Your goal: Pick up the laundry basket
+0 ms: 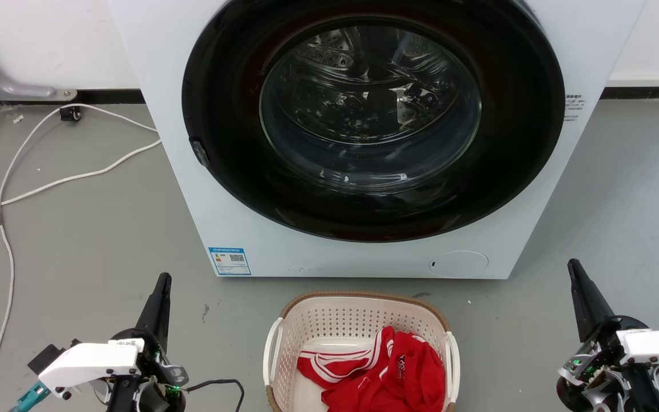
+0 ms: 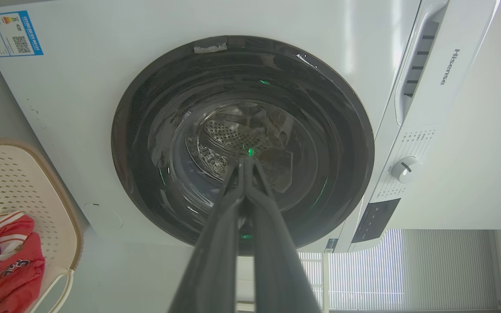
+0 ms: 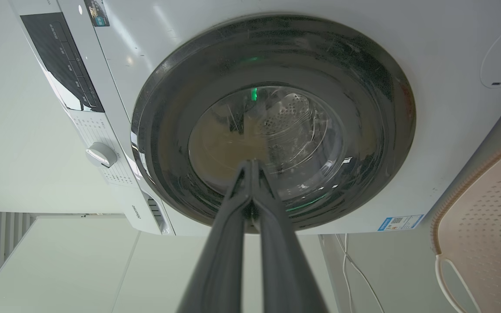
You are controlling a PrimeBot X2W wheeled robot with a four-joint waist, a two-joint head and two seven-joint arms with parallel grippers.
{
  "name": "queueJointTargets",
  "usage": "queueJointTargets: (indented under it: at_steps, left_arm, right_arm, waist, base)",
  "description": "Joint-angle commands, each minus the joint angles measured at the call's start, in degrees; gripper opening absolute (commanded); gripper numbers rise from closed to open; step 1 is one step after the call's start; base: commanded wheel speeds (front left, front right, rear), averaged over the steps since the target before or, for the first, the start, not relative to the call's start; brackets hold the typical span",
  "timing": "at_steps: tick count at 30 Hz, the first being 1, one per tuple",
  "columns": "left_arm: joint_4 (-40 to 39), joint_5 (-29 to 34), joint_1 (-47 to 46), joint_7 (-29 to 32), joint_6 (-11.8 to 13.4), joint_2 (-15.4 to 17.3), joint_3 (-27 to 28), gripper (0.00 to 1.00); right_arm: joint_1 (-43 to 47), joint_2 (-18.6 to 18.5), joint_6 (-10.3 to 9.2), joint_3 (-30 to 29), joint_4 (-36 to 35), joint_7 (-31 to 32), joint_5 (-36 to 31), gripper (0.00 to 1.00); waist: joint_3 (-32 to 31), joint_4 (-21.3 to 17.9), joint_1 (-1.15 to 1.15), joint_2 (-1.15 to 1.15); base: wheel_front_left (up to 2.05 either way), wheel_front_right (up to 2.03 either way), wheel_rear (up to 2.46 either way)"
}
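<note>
Two grippers: the left gripper and the right gripper hang low on either side of the basket, well apart from it, pointing toward the washing machine.
Finger state: each pair is pressed together tip to tip with nothing between them (the wrist views make that plain).
Basket: the laundry basket stands upright on the grey floor, between the two arms and just in front of the machine's closed door.
Contents: a red garment with white stripes, heaped toward the robot's right.
Handles: the left handle and right handle are thin white loops lying close to the walls.
Progress: by my reading nothing is gripped yet, so the reach comes first.
Risk, shoving: closed fingers arriving at a handle would likely just push a light basket across the floor.
Risk, tilting: if one side is caught or raised before the other, the basket tips and the garment could slide out.
Risk, bumping: the far rim is near the machine, so a forward swing could knock it.
Risk, snagging: a white cable trails on the left (probably far enough away).
</note>
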Motion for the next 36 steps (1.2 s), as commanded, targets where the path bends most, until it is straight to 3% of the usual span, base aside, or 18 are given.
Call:
queueJointTargets:
  at_steps: [1, 25, 26, 36]
  left_arm:
    - [0.07, 0.2, -0.56, 0.18, -0.19, 0.0, 0.12, 0.0]
    - [0.07, 0.51, -0.59, 0.35, -0.19, -0.21, 0.37, 0.0]
    - [0.16, 0.06, 0.07, 0.24, 0.01, -0.17, 0.24, 1.0]
    - [-0.36, 1.17, 0.13, -2.17, 0.04, -0.35, -2.41, 1.0]
  right_arm:
    - [-0.85, 0.19, 0.17, -0.06, 0.01, 0.15, -0.17, 0.0]
    - [-0.88, 0.33, 0.17, -0.26, 0.02, 0.28, -0.4, 0.0]
    - [0.09, 0.13, 0.0, -0.18, 0.16, 0.17, -0.06, 1.0]
    - [1.46, 0.16, 0.0, 0.97, -0.83, -2.2, -1.87, 1.0]
  waist:
    - [0.0, 0.0, 0.0, 0.0]
    - [0.0, 0.0, 0.0, 0.0]
    - [0.0, 0.0, 0.0, 0.0]
    - [0.05, 0.01, 0.0, 0.0]
  base:
    - [0.0, 0.0, 0.0]
    - [0.0, 0.0, 0.0]
    - [0.0, 0.0, 0.0]
    - [0.0, 0.0, 0.0]
